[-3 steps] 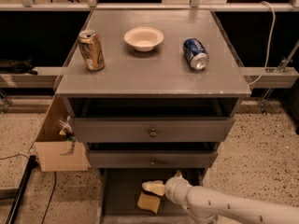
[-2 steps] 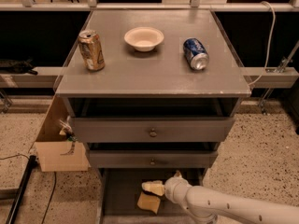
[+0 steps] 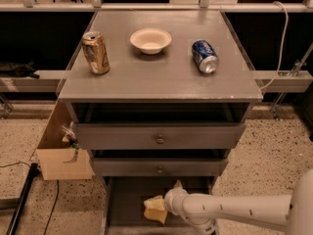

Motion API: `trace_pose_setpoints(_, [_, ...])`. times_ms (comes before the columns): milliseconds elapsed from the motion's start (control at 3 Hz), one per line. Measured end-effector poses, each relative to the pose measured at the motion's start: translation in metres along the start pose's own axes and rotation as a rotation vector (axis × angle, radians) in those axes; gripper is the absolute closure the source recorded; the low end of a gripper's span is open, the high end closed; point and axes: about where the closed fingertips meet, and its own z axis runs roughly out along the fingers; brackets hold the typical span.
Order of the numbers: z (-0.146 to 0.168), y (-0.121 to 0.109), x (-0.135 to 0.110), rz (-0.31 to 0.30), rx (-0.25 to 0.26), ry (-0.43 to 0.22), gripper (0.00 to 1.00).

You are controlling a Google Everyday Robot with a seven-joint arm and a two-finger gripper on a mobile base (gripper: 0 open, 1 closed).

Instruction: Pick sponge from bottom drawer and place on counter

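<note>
The pale yellow sponge (image 3: 155,210) lies on the dark floor of the open bottom drawer (image 3: 126,199), near its middle. My gripper (image 3: 165,203) is down inside the drawer at the end of the white arm (image 3: 230,213), which comes in from the lower right. The gripper sits right against the sponge's right side and hides part of it. The grey counter (image 3: 156,75) is above, on top of the cabinet.
On the counter stand a gold can (image 3: 96,52) at the left, a white bowl (image 3: 150,40) in the middle and a blue can (image 3: 204,56) lying on its side at the right. Two knobbed drawers (image 3: 160,139) stick out above the bottom one. A cardboard box (image 3: 62,153) stands at the cabinet's left.
The arm and gripper have shifted slightly within the bottom drawer by the sponge. The things on the counter have not moved.
</note>
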Motion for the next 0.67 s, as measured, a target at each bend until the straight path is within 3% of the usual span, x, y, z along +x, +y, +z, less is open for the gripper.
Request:
trace_pose_setpoints(333, [0.008, -0.022, 0.054, -0.073, 0.056, 0.125, 0.0])
trace_pose_setpoints(667, [0.0, -0.045, 0.092, -0.073, 0.109, 0.192, 0.0])
